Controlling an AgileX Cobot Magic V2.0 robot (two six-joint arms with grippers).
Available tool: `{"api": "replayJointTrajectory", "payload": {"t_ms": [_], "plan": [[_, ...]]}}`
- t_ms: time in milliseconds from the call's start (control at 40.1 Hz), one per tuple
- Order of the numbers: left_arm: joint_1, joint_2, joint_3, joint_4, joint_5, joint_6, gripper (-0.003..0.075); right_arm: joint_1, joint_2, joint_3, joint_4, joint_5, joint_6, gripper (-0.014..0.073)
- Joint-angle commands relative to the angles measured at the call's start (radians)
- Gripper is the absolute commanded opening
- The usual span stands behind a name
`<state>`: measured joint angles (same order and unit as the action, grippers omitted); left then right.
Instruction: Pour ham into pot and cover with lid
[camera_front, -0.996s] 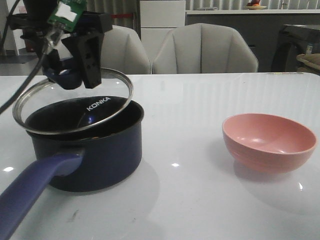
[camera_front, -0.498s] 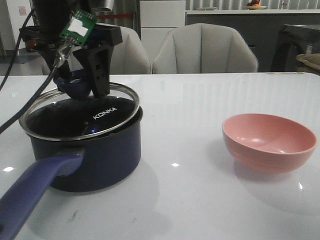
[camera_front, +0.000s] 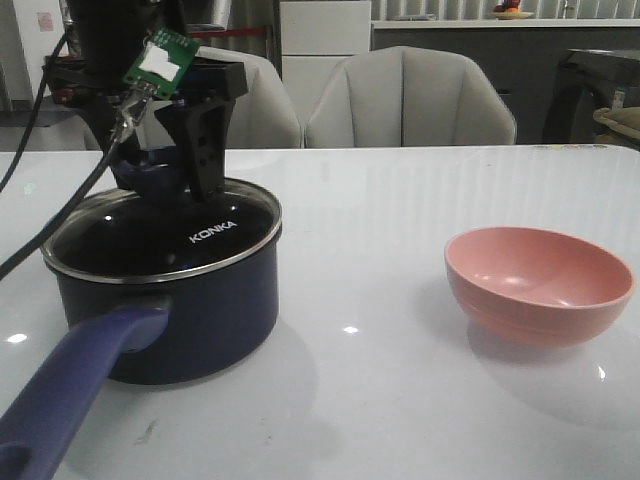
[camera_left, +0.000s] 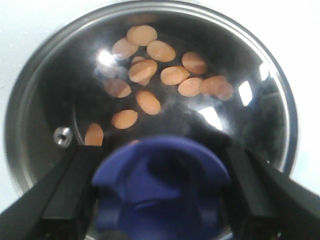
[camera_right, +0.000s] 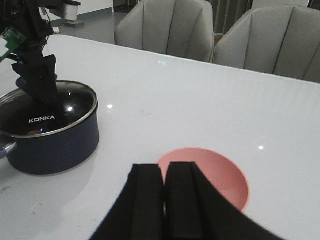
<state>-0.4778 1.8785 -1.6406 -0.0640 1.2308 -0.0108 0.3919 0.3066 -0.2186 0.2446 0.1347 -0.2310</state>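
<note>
On the left side of the bench (camera_front: 400, 400), the pot (camera_front: 170, 300) stands with its long handle (camera_front: 70, 390) pointing toward the camera, and the lid (camera_front: 165, 235) sits on its rim, apparently level all round, the white lettering facing forward. The left gripper (camera_front: 165, 175) is above it, its fingers (camera_left: 65, 195) pinching the lid's blue knob (camera_left: 160, 190) from either side. Through the glass, the left wrist view shows the ham (camera_left: 160, 75) lying as scattered orange-pink pieces on the dark bottom of the pot, so the pouring looks done. The pink bowl (camera_front: 538, 285) stands well apart to the right with nothing visible in it. The right gripper (camera_right: 164, 200) hangs over the near edge of that bowl, fingers pressed together and holding nothing. The step in hand seems to be the very end of covering: the lid is seated but not yet let go. What comes next would be to spread the left fingers clear of the knob and lift straight up, without dragging the lid sideways off its seat.
</note>
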Motion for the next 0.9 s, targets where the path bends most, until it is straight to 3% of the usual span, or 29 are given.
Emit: {"api": "replayJointTrajectory", "payload": {"t_ms": [0, 448, 648, 872], "plan": [[-0.007, -0.045, -0.032, -0.009, 0.057, -0.001, 0.0587, 0.003, 0.001, -0.028, 0.005, -0.08, -0.007, 0.0161], [-0.007, -0.142, -0.122, 0.064, 0.057, -0.001, 0.0595, 0.003, 0.001, -0.028, 0.005, -0.08, -0.007, 0.0161], [0.017, -0.294, -0.007, 0.075, 0.048, -0.001, 0.0595, 0.003, 0.001, -0.028, 0.005, -0.08, -0.007, 0.0161], [0.088, -0.552, 0.259, 0.076, -0.132, -0.001, 0.0595, 0.003, 0.001, -0.028, 0.005, -0.079, -0.007, 0.0161]]}}
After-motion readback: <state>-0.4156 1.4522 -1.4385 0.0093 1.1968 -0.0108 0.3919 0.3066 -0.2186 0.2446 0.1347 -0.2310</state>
